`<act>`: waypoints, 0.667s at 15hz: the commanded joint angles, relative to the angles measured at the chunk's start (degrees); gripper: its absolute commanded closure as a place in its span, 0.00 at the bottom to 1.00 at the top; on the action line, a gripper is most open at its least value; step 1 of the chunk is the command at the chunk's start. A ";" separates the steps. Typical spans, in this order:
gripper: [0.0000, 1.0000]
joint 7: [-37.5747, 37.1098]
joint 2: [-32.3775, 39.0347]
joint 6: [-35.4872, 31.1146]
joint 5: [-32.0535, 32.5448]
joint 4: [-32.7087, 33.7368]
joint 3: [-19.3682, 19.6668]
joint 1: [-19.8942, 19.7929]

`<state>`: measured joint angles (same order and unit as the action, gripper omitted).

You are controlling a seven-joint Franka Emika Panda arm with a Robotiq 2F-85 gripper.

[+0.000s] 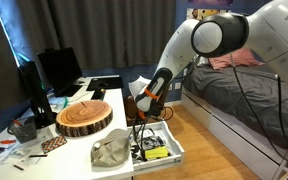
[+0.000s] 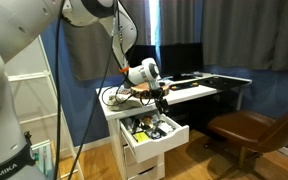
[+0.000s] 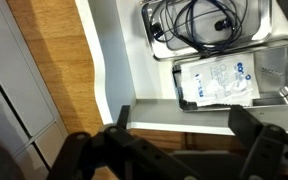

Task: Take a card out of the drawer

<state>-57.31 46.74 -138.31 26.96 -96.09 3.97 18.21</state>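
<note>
The white drawer (image 1: 174,157) is pulled open from the desk and shows in both exterior views (image 2: 156,148). It holds mixed small items, among them something yellow (image 1: 154,143). In the wrist view the drawer's white rim (image 3: 109,60) frames a tray of black cables (image 3: 194,22) and a flat white packet with blue print (image 3: 224,78). I cannot pick out a card for certain. My gripper (image 3: 184,118) hangs above the drawer's far edge, open and empty. It also shows above the drawer in both exterior views (image 1: 144,106) (image 2: 161,97).
A round wood slab (image 1: 84,117) and a grey cap (image 1: 111,150) lie on the desk beside the drawer. Monitors (image 1: 59,68) stand behind. A bed (image 1: 249,95) lies close by. A brown chair (image 2: 246,128) stands by the desk. The floor is wood.
</note>
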 commanded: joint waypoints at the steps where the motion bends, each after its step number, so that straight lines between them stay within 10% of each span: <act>1: 0.00 2.10 4.72 0.31 -1.24 5.55 1.80 2.05; 10: 0.00 5.22 14.54 -2.16 -3.23 17.14 2.16 2.29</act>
<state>-54.50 56.83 -139.19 26.27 -84.89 5.22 19.62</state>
